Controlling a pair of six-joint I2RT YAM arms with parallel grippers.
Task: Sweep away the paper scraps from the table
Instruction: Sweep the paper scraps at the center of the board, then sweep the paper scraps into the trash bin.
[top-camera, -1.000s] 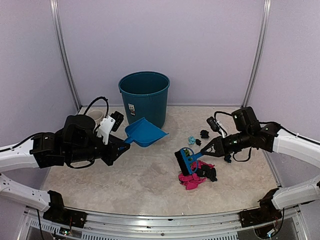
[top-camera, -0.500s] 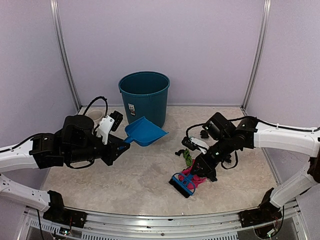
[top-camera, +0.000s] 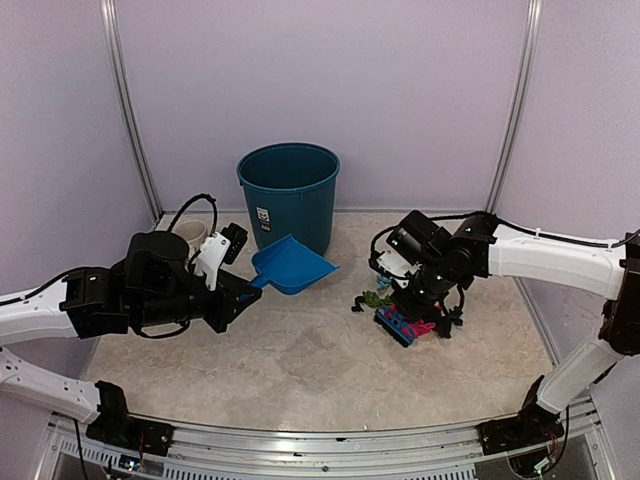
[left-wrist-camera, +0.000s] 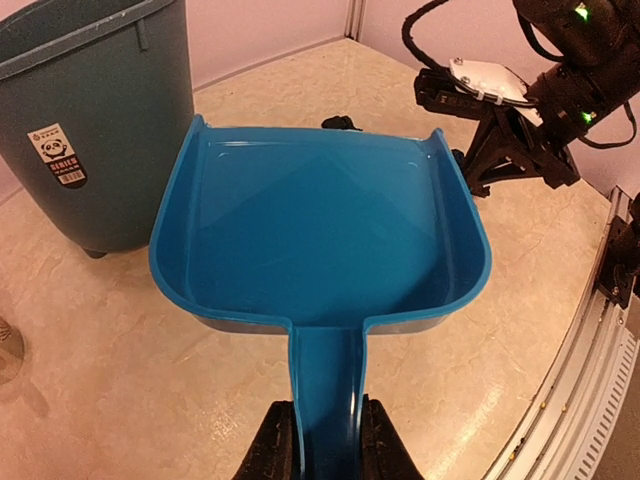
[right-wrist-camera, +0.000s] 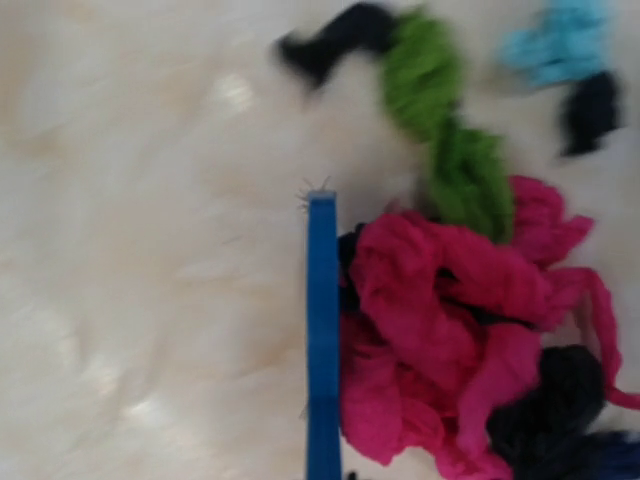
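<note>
My left gripper (top-camera: 245, 287) (left-wrist-camera: 328, 440) is shut on the handle of the blue dustpan (top-camera: 292, 265) (left-wrist-camera: 320, 230), which hangs empty well above the table (top-camera: 300, 370), in front of the bin. My right gripper (top-camera: 422, 298) points down at the right centre, shut on the blue hand brush (top-camera: 398, 324); its fingers are out of the right wrist view. The brush's blue edge (right-wrist-camera: 322, 340) presses against a heap of paper scraps: magenta (right-wrist-camera: 440, 330) (top-camera: 424, 327), green (right-wrist-camera: 440, 150) (top-camera: 372, 298), black (right-wrist-camera: 340, 35) and teal (right-wrist-camera: 560, 45).
A tall teal bin (top-camera: 289, 195) (left-wrist-camera: 90, 120) stands at the back centre, just behind the dustpan. A pale round pot (top-camera: 190, 232) sits behind the left arm. Lilac walls close in three sides; a metal rail (top-camera: 300, 435) runs along the front.
The right arm swung the brush toward the front of the table, then back away to the right centre, dragging the magenta scraps with it. The left arm and dustpan stayed still.
</note>
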